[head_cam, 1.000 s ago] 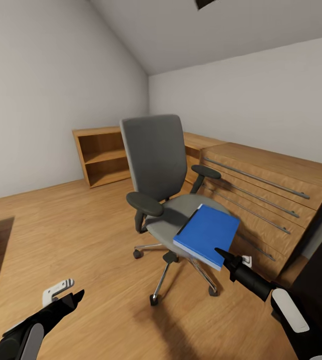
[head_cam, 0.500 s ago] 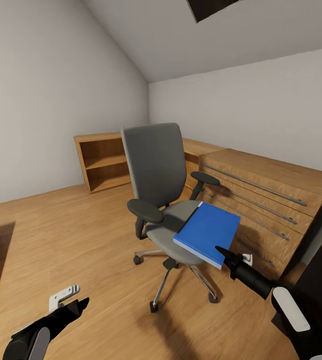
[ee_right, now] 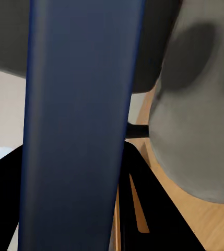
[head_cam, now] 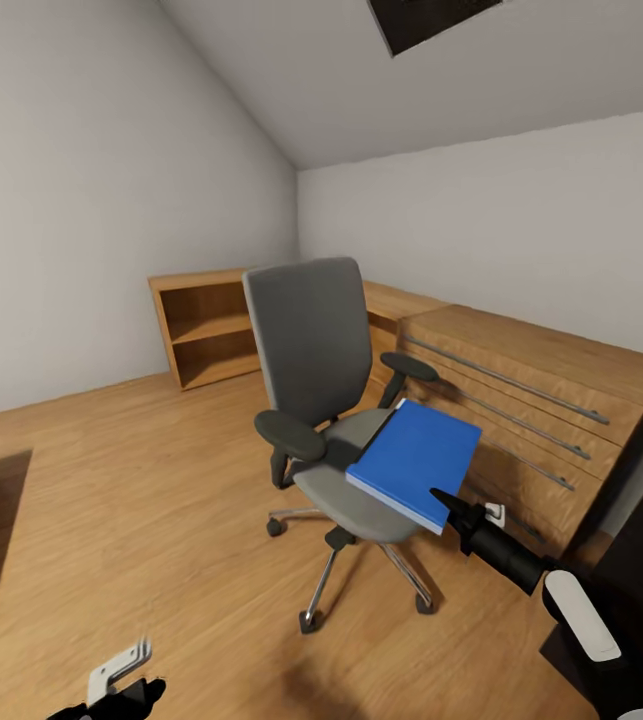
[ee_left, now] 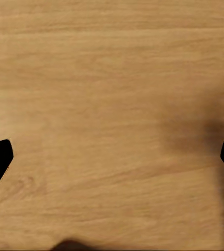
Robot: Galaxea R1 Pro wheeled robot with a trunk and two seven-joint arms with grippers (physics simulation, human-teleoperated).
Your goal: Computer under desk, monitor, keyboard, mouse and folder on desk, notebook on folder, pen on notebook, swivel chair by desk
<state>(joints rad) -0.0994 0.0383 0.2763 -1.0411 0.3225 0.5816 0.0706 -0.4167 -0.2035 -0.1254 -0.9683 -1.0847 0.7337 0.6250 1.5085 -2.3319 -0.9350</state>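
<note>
Two black fingers of the right gripper (head_cam: 445,503) pinch the near edge of the blue folder (head_cam: 413,461) above the swivel chair (head_cam: 333,400) seat; left gripper (ee_left: 112,157) fingers are spread over bare floor (ee_left: 112,78).

Head cam looks down at the swivel chair (head_cam: 326,400); right wrist cam sits super close to the same folder (ee_right: 78,120); left wrist faces floor (ee_left: 112,104).
</note>
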